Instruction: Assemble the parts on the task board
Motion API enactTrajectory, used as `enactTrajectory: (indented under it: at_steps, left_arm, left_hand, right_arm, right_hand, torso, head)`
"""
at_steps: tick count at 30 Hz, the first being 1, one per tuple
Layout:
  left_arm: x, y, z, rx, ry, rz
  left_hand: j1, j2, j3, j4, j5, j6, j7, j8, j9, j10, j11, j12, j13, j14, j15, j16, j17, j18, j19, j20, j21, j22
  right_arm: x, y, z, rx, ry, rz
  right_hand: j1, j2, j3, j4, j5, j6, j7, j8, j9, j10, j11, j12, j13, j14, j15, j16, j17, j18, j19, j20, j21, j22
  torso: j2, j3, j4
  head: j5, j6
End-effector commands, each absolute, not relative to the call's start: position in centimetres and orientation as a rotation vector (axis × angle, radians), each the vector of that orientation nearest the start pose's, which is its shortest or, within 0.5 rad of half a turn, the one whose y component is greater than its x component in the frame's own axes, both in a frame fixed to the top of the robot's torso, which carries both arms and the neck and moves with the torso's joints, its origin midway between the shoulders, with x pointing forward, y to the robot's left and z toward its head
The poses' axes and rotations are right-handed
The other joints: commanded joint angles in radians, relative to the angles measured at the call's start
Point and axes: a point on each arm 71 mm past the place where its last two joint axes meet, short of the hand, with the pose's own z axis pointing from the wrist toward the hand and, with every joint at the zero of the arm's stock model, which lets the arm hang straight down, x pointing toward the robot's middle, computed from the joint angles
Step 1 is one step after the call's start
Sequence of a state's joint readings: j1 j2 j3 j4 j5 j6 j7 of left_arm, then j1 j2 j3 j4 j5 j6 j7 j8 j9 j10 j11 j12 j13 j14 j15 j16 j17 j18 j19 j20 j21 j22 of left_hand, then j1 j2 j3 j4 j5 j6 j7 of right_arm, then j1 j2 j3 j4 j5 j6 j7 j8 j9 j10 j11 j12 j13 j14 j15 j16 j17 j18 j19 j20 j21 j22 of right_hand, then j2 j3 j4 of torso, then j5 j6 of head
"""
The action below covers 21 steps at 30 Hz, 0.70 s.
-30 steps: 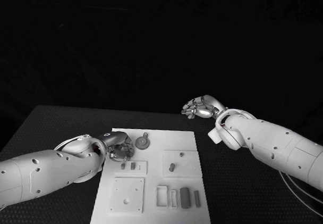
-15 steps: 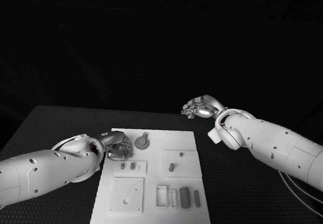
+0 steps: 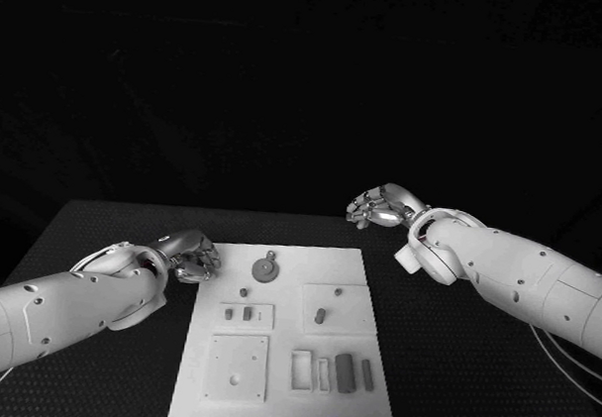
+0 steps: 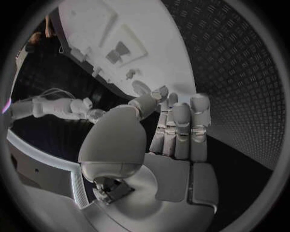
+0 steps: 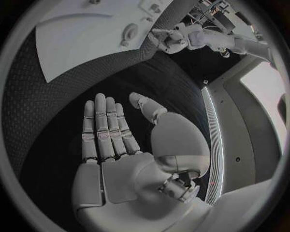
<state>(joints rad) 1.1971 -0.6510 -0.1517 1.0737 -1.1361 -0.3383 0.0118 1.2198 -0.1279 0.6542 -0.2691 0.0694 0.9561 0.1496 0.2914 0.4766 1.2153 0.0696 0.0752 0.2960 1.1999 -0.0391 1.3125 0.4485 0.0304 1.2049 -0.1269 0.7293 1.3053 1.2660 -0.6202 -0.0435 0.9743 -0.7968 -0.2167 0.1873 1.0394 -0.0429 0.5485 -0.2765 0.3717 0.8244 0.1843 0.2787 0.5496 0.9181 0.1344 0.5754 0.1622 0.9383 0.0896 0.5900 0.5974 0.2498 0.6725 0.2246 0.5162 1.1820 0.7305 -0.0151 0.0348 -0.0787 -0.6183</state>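
I see the task board (image 3: 288, 342) lying in the middle of the black desk (image 3: 485, 385); my left hand (image 3: 191, 256) sits at the board's ten o'clock corner, fingertips over the board, fingers bent and side by side in the left wrist view, holding nothing; my right hand (image 3: 382, 207) hovers past the board's one o'clock corner, near the far desk edge, its fingers extended flat and apart from the thumb in the right wrist view, also empty; on the board, a round part (image 3: 264, 268) lies toward twelve o'clock, a small part (image 3: 320, 314) sits on a raised square at about two o'clock, and dark bars (image 3: 354, 370) lie in a row toward four o'clock.
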Motion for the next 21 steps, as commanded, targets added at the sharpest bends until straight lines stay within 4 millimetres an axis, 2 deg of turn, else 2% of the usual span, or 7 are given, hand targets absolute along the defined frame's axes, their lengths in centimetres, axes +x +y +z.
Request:
enactTrajectory:
  at_steps: [1, 8, 13, 16, 17, 19, 21]
  left_arm:
    - [55.0, 26.1, -23.9, -0.543, 1.741, -0.731]
    - [55.3, 27.6, -21.6, -0.737, 1.668, -0.912]
    - [55.1, 28.1, -20.4, -0.81, 1.649, -1.012]
    - [54.8, 28.1, -20.0, -0.872, 1.641, -1.073]
    - [54.6, 28.1, -19.9, -0.886, 1.639, -1.092]
    - [54.5, 27.9, -19.9, -0.897, 1.642, -1.112]
    - [54.4, 27.7, -19.9, -0.903, 1.643, -1.125]
  left_hand:
    - [-0.015, 0.005, 0.003, 0.01, -0.001, -0.007, 0.002, 0.004, 0.001, 0.012, 0.002, 0.008, 0.005, -0.026, -0.002, -0.035, -0.015, 0.123, -0.03, 0.005, -0.028, -0.013]
    - [-0.047, 0.01, -0.019, 0.018, -0.002, -0.022, 0.007, 0.005, 0.002, 0.011, 0.006, 0.005, 0.016, -0.067, 0.003, -0.119, -0.047, 0.098, -0.081, 0.013, -0.096, -0.047]
    - [-0.079, 0.01, -0.058, 0.019, -0.002, -0.032, 0.009, 0.007, 0.004, 0.005, 0.012, 0.0, 0.023, -0.093, 0.01, -0.177, -0.066, 0.079, -0.112, 0.016, -0.143, -0.071]
    - [-0.105, 0.01, -0.081, 0.019, -0.002, -0.044, 0.013, 0.004, 0.003, -0.005, 0.024, -0.004, 0.024, -0.155, 0.026, -0.253, -0.093, 0.057, -0.179, 0.031, -0.203, -0.1]
    - [-0.112, 0.011, -0.09, 0.017, -0.002, -0.05, 0.015, 0.004, 0.003, -0.013, 0.032, -0.006, 0.024, -0.178, 0.036, -0.301, -0.11, 0.045, -0.207, 0.038, -0.239, -0.121]
    - [-0.12, 0.011, -0.097, 0.015, -0.002, -0.059, 0.019, 0.003, 0.003, -0.024, 0.041, -0.008, 0.02, -0.208, 0.053, -0.368, -0.132, 0.03, -0.245, 0.048, -0.286, -0.15]
    - [-0.127, 0.01, -0.099, 0.014, -0.002, -0.067, 0.02, 0.001, 0.002, -0.041, 0.049, -0.01, 0.015, -0.244, 0.074, -0.422, -0.148, 0.016, -0.283, 0.062, -0.324, -0.171]
  right_arm:
    - [57.9, -24.8, -18.2, 0.289, 1.726, 0.87]
    - [56.8, -24.5, -19.0, 0.119, 1.799, 0.773]
    - [55.7, -23.9, -19.9, -0.051, 1.82, 0.658]
    - [54.9, -23.4, -20.6, -0.159, 1.831, 0.592]
    - [54.6, -23.2, -21.0, -0.192, 1.826, 0.568]
    - [54.1, -22.7, -21.6, -0.235, 1.809, 0.537]
    - [53.8, -22.4, -21.9, -0.276, 1.8, 0.512]
  right_hand:
    - [0.019, 0.008, 0.008, -0.008, 0.005, 0.015, -0.003, 0.007, 0.001, 0.048, -0.004, -0.058, -0.026, 0.056, -0.025, 0.019, 0.011, 0.012, 0.055, -0.019, 0.022, 0.007]
    - [0.044, 0.013, 0.016, -0.012, 0.006, 0.042, -0.007, 0.018, 0.001, 0.148, -0.02, -0.159, -0.059, 0.173, -0.072, 0.047, 0.032, 0.012, 0.174, -0.066, 0.055, 0.011]
    - [0.052, 0.004, 0.012, -0.014, 0.005, 0.051, -0.011, 0.019, -0.001, 0.186, -0.028, -0.202, -0.068, 0.211, -0.084, 0.053, 0.043, 0.012, 0.213, -0.081, 0.06, 0.013]
    - [0.05, -0.011, 0.007, -0.013, 0.005, 0.052, -0.012, 0.019, -0.002, 0.196, -0.03, -0.211, -0.069, 0.216, -0.086, 0.052, 0.046, 0.012, 0.22, -0.084, 0.06, 0.014]
    - [0.041, -0.037, -0.002, -0.01, 0.004, 0.051, -0.011, 0.017, -0.003, 0.201, -0.03, -0.218, -0.07, 0.219, -0.087, 0.051, 0.047, 0.012, 0.223, -0.084, 0.059, 0.014]
    - [0.031, -0.058, -0.008, -0.008, 0.005, 0.053, -0.012, 0.018, -0.003, 0.204, -0.03, -0.227, -0.071, 0.219, -0.087, 0.049, 0.048, 0.012, 0.226, -0.085, 0.057, 0.013]
    - [0.031, -0.064, -0.009, -0.008, 0.005, 0.055, -0.013, 0.018, -0.003, 0.204, -0.029, -0.23, -0.072, 0.22, -0.087, 0.049, 0.049, 0.012, 0.227, -0.085, 0.056, 0.013]
  torso:
    - [0.0, 0.0016, -0.0016]
    - [0.0, 0.0006, 0.0017]
    - [-0.001, -0.0004, 0.0001]
    - [-0.001, 0.0001, -0.0018]
    - [-0.001, 0.0003, -0.0022]
    - [-0.001, -0.0006, -0.0012]
    - [-0.001, -0.0013, -0.0001]
  head:
    - [-0.003, 0.005]
    - [-0.005, 0.009]
    - [-0.001, 0.005]
    - [0.006, 0.004]
    - [0.007, 0.001]
    - [0.008, -0.003]
    - [0.007, -0.002]
